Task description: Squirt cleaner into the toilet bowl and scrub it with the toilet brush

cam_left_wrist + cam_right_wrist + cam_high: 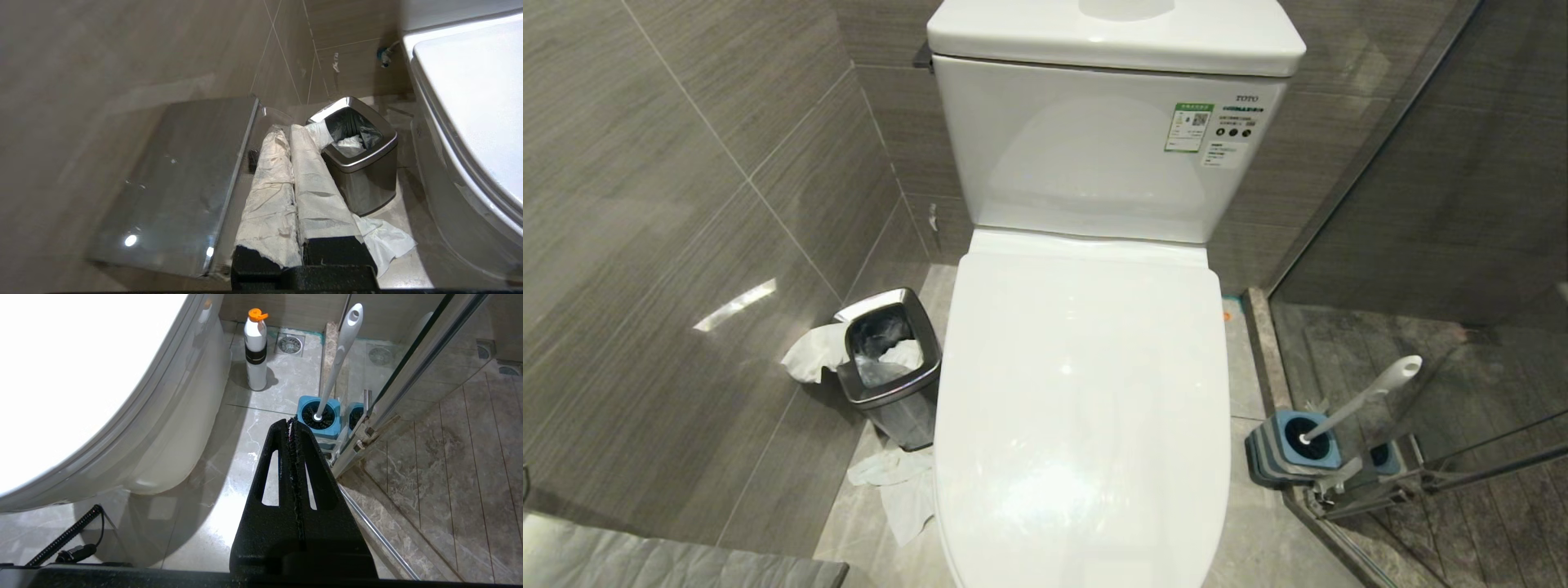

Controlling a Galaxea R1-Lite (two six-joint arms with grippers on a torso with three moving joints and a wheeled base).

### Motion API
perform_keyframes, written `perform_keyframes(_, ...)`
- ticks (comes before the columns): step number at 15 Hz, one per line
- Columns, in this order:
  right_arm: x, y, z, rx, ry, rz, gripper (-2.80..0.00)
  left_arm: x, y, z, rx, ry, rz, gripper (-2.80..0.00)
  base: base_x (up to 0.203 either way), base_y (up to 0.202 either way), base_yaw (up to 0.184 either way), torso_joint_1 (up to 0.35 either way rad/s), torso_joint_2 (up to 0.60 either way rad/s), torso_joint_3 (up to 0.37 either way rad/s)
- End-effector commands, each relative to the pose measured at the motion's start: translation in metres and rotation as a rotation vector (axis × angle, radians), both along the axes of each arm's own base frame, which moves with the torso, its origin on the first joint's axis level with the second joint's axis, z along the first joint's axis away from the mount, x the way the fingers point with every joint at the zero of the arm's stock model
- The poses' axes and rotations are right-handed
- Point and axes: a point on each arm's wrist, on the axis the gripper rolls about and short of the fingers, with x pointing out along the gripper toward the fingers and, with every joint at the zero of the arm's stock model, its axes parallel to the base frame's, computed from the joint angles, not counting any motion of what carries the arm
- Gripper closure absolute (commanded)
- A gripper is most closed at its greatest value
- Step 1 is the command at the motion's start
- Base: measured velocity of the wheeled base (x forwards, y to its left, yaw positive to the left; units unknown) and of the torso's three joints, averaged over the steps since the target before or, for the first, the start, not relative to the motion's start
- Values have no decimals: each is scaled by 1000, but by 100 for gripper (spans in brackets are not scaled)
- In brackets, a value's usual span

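Note:
The white toilet bowl (1086,392) fills the middle of the head view with its lid down, so the basin is hidden and no cleaner shows. The toilet brush (1364,400) leans in its blue holder (1290,449) on the floor to the toilet's right. Neither arm is in the head view. My right gripper (291,422) hangs shut and empty over the floor, its tips pointing at the holder (318,418) and the brush handle (341,355). My left gripper (288,130), its fingers wrapped in white tissue, is shut and empty beside the toilet (470,102).
A steel waste bin (886,367) stands left of the toilet, with loose tissue (898,490) on the floor by it. A white bottle with an orange cap (255,351) stands on the floor behind the brush holder. A glass shower door (1462,465) closes off the right.

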Motion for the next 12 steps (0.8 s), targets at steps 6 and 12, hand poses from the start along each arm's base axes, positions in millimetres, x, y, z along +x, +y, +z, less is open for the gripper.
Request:
perform_keyframes(6, 0, 0, 0, 0, 0, 0, 0, 40, -2, -79, -94, 253, -86, 0, 0, 0, 0, 0, 0, 0)
perform_keyframes(12, 0, 0, 0, 0, 1, 0, 0, 43, -5, -90, -161, 321, -237, 0, 0, 0, 0, 0, 0, 0)
